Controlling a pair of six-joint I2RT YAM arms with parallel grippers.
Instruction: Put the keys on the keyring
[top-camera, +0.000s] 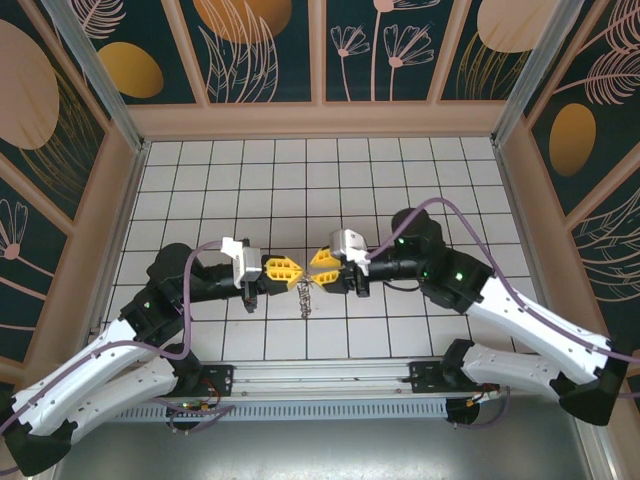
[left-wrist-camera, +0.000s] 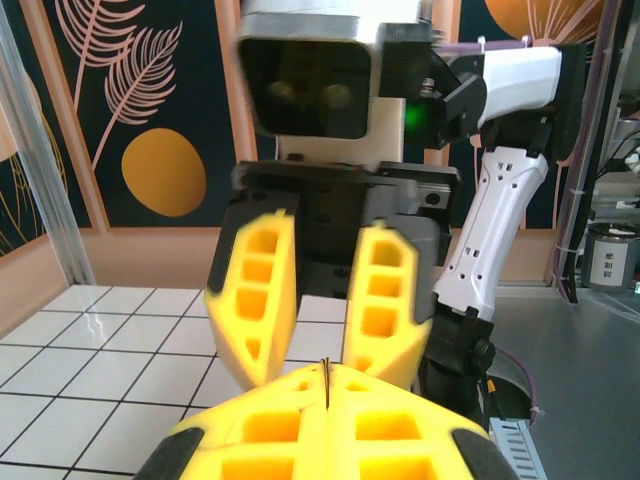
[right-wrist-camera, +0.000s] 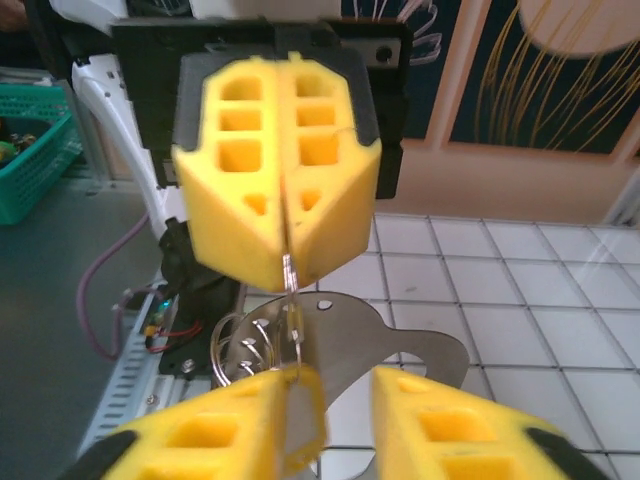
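Setting: a white tiled table (top-camera: 400, 180) with dark grid lines, walled on three sides by dark panels (top-camera: 270, 45) painted with pale leaves and gold discs.

Item 1, left gripper (top-camera: 294, 272): the yellow fingers (right-wrist-camera: 240, 150) are pressed flat together with no gap. From the right wrist view the seam between them runs straight down the middle. They pinch the keyring (right-wrist-camera: 291, 298), a thin brownish wire that comes out of the seam and hangs just below the tips. From the left wrist view only a sliver of that wire stands up between the closed tips.

Item 2, right gripper (top-camera: 314, 262): it faces the left one nearly tip to tip, with its jaws parted and clear space between them. The wire's lower end hangs against the inner face of one finger (right-wrist-camera: 285, 420). Whether it actually touches cannot be told.

Item 3, keys (top-camera: 306, 297): a small toothed cluster dangling under the meeting point of the two grippers, above the tiles.

Item 4, silvery wire coils (right-wrist-camera: 240, 350) and a flat silvery plate (right-wrist-camera: 400, 350): both hang beside the wire, close to the right gripper's fingers.

Item 5, purple cables (top-camera: 190, 290): these run along both arms.

Item 6, green basket (right-wrist-camera: 30, 150): it sits off the table.
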